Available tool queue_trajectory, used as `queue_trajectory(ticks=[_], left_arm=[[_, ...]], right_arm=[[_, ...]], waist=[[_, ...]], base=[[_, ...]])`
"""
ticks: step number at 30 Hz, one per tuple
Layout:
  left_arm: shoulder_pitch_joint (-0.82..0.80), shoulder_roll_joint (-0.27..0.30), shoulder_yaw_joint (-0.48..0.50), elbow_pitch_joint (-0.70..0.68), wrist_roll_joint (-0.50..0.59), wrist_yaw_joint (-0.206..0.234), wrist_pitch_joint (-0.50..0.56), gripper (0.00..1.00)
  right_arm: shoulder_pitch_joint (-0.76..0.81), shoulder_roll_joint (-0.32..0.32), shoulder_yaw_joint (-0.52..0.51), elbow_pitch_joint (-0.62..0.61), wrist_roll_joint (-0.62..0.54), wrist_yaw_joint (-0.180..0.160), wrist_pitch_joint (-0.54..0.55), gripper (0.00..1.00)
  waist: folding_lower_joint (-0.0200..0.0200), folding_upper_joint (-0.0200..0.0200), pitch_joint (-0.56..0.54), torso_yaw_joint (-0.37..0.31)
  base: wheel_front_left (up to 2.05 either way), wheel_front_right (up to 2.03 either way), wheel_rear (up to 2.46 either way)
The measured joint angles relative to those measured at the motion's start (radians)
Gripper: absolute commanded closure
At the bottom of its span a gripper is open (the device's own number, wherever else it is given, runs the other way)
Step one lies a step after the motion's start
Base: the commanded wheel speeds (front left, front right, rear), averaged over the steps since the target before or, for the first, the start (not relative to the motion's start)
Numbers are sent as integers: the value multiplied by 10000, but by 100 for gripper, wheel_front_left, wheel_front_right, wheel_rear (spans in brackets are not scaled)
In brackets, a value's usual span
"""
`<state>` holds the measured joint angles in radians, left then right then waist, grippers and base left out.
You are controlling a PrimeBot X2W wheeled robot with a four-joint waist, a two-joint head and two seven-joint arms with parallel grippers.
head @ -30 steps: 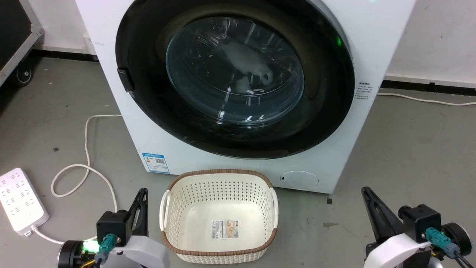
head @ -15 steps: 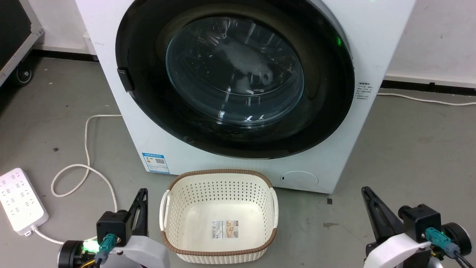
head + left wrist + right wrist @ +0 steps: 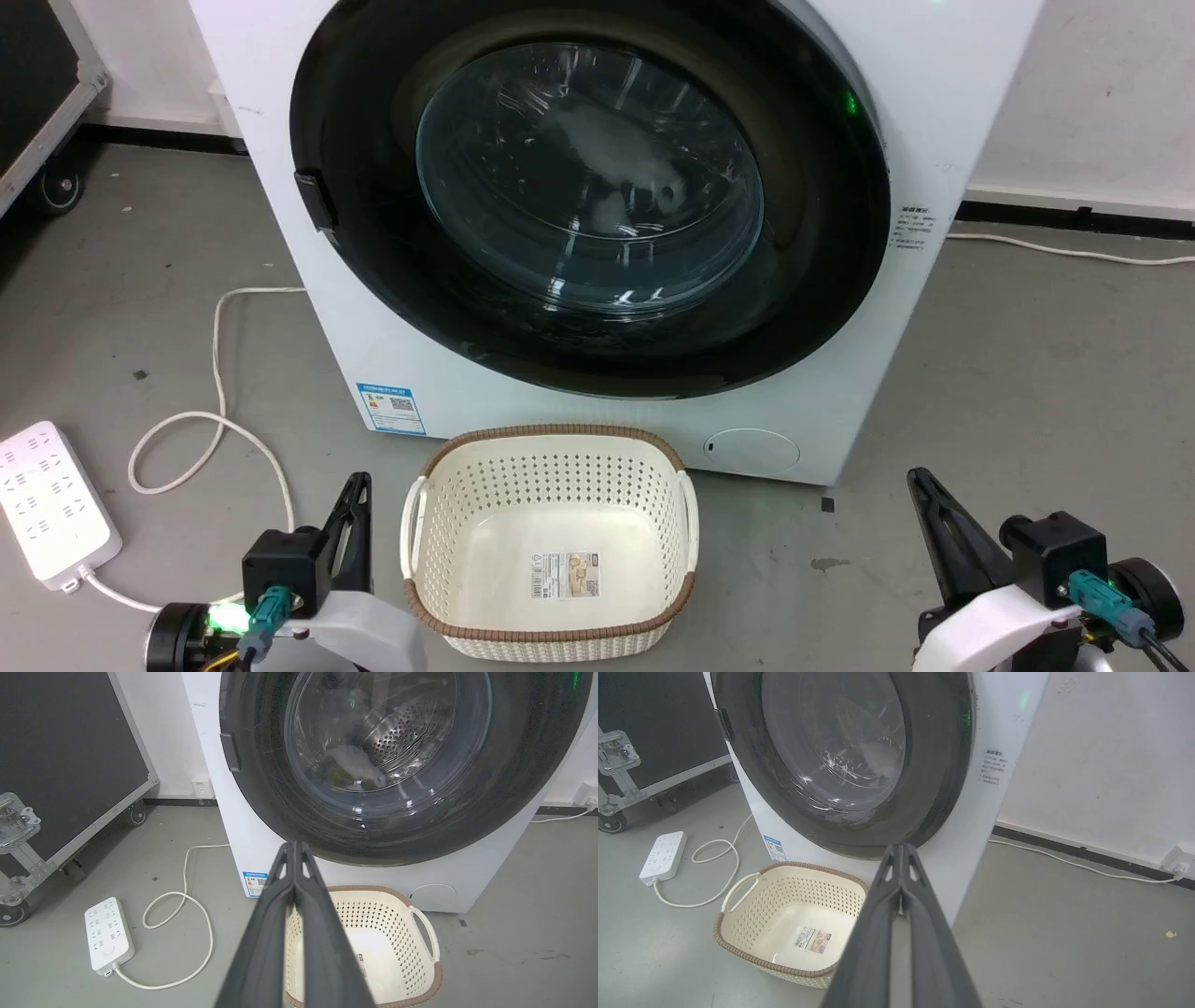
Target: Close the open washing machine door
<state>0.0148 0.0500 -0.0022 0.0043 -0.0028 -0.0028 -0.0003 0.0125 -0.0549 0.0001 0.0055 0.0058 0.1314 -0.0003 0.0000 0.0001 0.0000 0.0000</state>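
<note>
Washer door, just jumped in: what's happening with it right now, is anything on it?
The door lies flat against the washer front and looks shut. Nothing touches it. The left tool and right tool are both shut, held low on either side of the basket, which sits in front of the washer. The job looks done or close to it.

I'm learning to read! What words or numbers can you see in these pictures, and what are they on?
No text here is sharp enough to quote.
Low on the front of the big white washing machine, a blue sticker: too small to read.
Near the machine's right edge, a block of small grey print: blurred, unreadable.
On the bottom of the cream perforated basket, a paper label with a barcode: too small to read.
</note>
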Motion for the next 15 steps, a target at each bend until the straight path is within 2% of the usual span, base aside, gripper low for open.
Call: queue_trajectory(ticks=[15], left_arm=[[0, 0, 0, 0, 0, 0, 0, 100]], right_arm=[[-1, 0, -2, 0, -8, 0, 0, 100]], waist=[[0, 0, 0, 0]], base=[[0, 0, 0]])
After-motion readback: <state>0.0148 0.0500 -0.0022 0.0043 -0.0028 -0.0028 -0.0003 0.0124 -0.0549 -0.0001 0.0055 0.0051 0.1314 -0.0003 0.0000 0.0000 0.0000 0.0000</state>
